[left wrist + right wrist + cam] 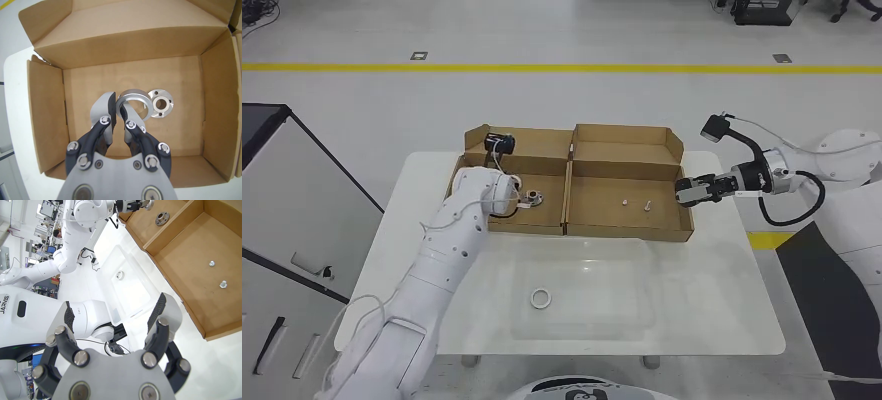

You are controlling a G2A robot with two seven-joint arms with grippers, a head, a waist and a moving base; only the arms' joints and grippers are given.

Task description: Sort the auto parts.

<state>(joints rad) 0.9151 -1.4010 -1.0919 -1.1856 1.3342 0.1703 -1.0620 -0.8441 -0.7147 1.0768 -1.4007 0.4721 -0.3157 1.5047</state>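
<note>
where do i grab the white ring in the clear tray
Probably its wall, pinched through the centre hole, straight down from above: the small white ring lies flat, hole up, on the floor of the clear plastic tray, clear of its walls.

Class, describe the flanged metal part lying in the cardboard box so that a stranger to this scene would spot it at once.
On the white table, find the cardboard box below the left pincer. On its floor lies a metal flange, beside the plain ring the pincer grips. Unlike that smooth ring, it has a raised hub and small bolt holes around its rim.
</note>
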